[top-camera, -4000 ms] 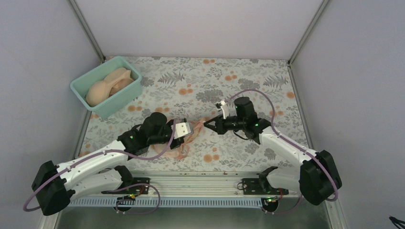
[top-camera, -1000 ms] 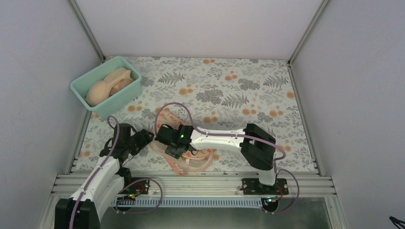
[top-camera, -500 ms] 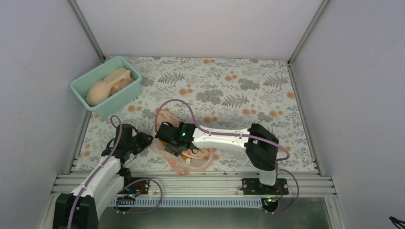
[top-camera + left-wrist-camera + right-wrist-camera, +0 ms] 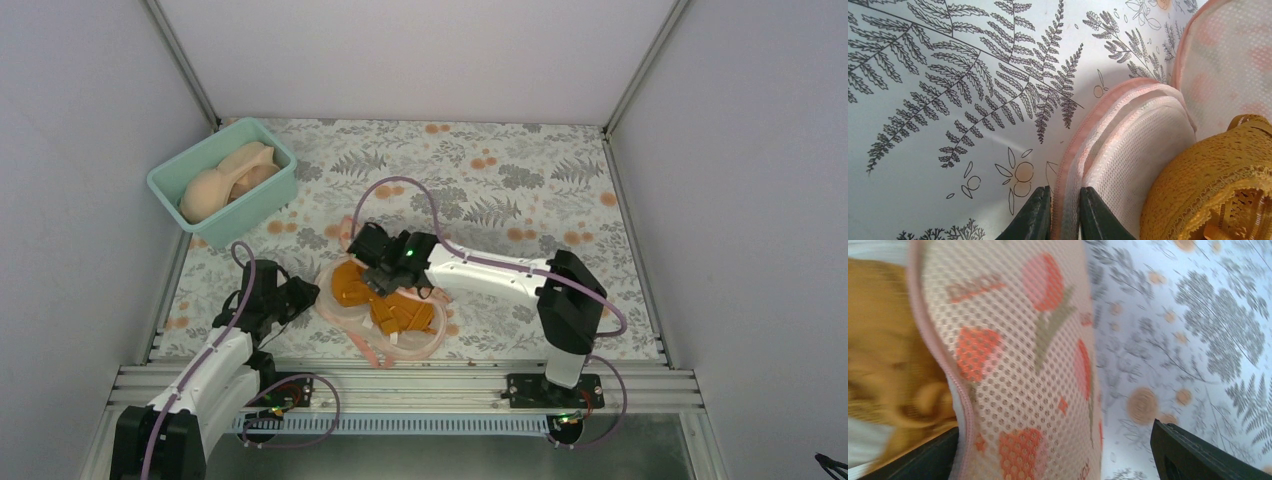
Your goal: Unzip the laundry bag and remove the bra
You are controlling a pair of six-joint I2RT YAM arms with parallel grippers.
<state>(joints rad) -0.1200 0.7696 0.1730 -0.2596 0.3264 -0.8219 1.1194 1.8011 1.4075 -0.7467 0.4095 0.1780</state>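
Note:
The laundry bag [image 4: 400,345] lies open near the table's front edge, its mesh flap [image 4: 1023,355] raised. The mustard-orange bra [image 4: 352,285] lies uncovered inside it, and its lace [image 4: 1208,185] shows in the left wrist view. My left gripper [image 4: 305,293] is shut on the bag's pink zip trim [image 4: 1088,145] at the left end, fingers [image 4: 1035,215] pinching the rim. My right gripper [image 4: 370,260] hangs over the bag's far side and is open wide. The printed flap stands between its fingers [image 4: 1188,455] without being clamped, with the bra [image 4: 883,355] to the left.
A teal tub [image 4: 270,195] holding pale peach bras [image 4: 222,180] stands at the back left. The right arm's cable [image 4: 400,185] loops over the floral tablecloth [image 4: 520,190] behind the bag. Grey walls close in both sides.
The right gripper has moved away from the front edge and swung the flap up, exposing the bra. The left gripper has closed on the bag's rim.

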